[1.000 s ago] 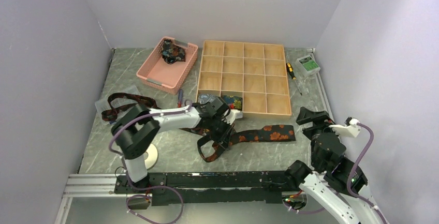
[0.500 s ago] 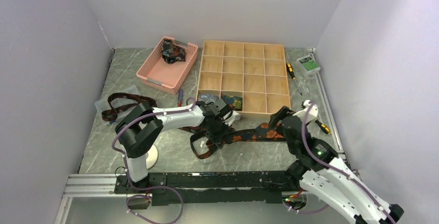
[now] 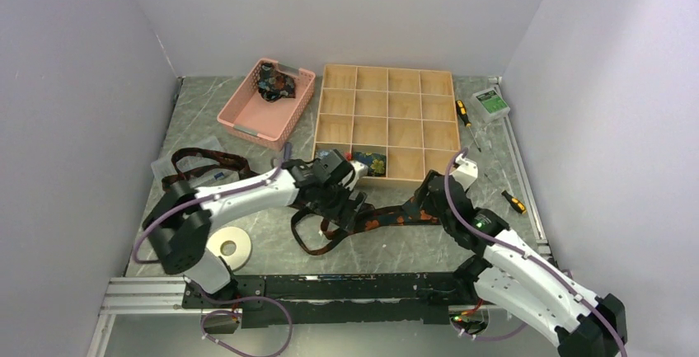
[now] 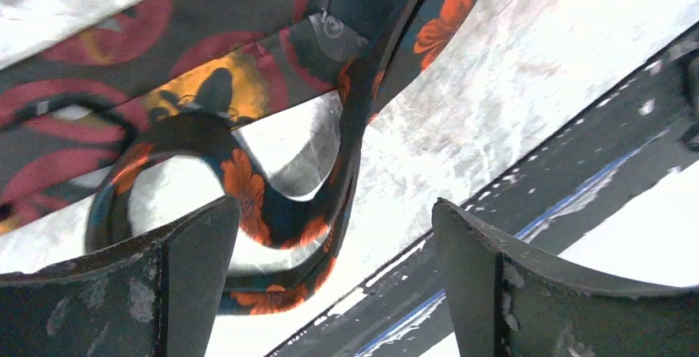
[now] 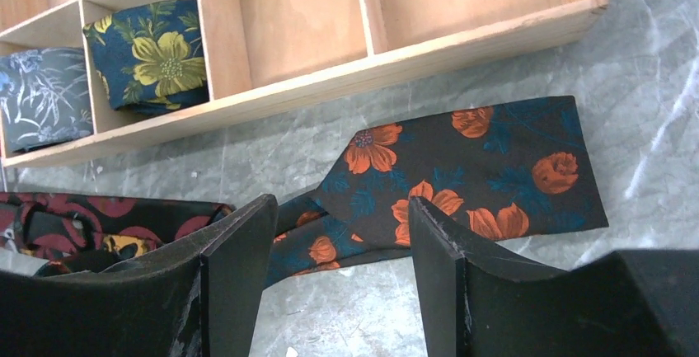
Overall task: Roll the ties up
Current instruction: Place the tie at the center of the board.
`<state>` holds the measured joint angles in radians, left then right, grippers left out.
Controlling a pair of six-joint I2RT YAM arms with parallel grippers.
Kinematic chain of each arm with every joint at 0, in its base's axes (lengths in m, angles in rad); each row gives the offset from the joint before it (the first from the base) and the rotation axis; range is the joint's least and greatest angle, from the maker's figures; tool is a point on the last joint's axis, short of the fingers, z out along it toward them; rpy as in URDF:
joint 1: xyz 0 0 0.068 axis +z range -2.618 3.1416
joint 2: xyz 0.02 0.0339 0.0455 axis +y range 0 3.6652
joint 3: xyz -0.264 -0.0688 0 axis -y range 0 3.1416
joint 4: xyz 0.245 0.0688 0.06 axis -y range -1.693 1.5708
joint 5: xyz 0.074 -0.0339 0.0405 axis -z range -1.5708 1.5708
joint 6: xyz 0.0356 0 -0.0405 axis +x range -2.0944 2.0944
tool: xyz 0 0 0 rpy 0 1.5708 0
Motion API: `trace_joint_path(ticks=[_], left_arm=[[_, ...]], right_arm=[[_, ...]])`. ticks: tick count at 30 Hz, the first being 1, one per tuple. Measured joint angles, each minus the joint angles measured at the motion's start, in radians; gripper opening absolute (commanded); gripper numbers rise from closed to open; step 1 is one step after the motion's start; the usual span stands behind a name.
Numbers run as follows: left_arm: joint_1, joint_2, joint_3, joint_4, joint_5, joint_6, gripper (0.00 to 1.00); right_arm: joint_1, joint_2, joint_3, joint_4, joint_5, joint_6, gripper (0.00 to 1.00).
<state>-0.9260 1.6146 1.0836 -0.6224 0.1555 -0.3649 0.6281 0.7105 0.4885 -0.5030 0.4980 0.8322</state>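
Note:
A dark tie with orange flowers [image 3: 387,218] lies across the table in front of the wooden box, its thin end curled in a loop [image 4: 272,209]. My left gripper [image 3: 346,204] hangs open just above that loop, holding nothing [image 4: 334,250]. My right gripper [image 3: 427,196] is open over the tie's wide end [image 5: 462,167], low above the table, its fingers [image 5: 239,274] still above the folded strip. A maroon tie with red rounds [image 4: 124,68] lies under the left gripper. Its other end [image 3: 198,163] lies at the far left.
The wooden compartment box [image 3: 387,126] holds two rolled ties [image 5: 152,52] in its front row. A pink basket [image 3: 265,103] with a bundled tie stands behind the left arm. A white tape ring [image 3: 227,247] sits by the left base. Screwdrivers [image 3: 513,201] lie to the right.
My left gripper has opened and let go of the tie, whose loop has slid left. The right arm has swung in from the right edge to the tie's wide end, jaws narrowing slightly.

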Motion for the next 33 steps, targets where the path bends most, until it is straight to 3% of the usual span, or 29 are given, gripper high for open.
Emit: trace_joint_path(ticks=[6,10,13,19,22,26,30,33], left_arm=[[-0.012,-0.245,-0.017,-0.024,-0.16,-0.103,0.94],[-0.062,-0.499,-0.208,-0.014,-0.32,-0.288,0.94],[-0.143,-0.59,-0.342,-0.026,-0.421,-0.425,0.94],[-0.396,-0.55,-0.413,-0.141,-0.671,-0.69,0.94],[-0.437,-0.494,-0.402,-0.224,-0.785,-0.842,0.93],[-0.381,-0.481,-0.41,-0.286,-0.855,-0.947,0.83],[-0.132,-0.6,-0.489,-0.118,-0.764,-0.797,0.75],[-0.034,-0.586,-0.499,-0.033,-0.681,-0.687,0.73]], right_arm=[[-0.004,0.127,0.014,0.027,-0.029,-0.04,0.66],[-0.005,0.143,0.011,0.042,-0.067,-0.056,0.65],[-0.005,0.137,0.01,0.079,-0.114,-0.078,0.62],[0.023,0.114,-0.026,0.171,-0.238,-0.154,0.59],[0.053,0.081,-0.056,0.2,-0.29,-0.18,0.58],[0.079,0.063,-0.068,0.22,-0.326,-0.194,0.58],[0.084,0.055,-0.068,0.237,-0.337,-0.202,0.58],[0.084,0.055,-0.068,0.245,-0.346,-0.209,0.58]])
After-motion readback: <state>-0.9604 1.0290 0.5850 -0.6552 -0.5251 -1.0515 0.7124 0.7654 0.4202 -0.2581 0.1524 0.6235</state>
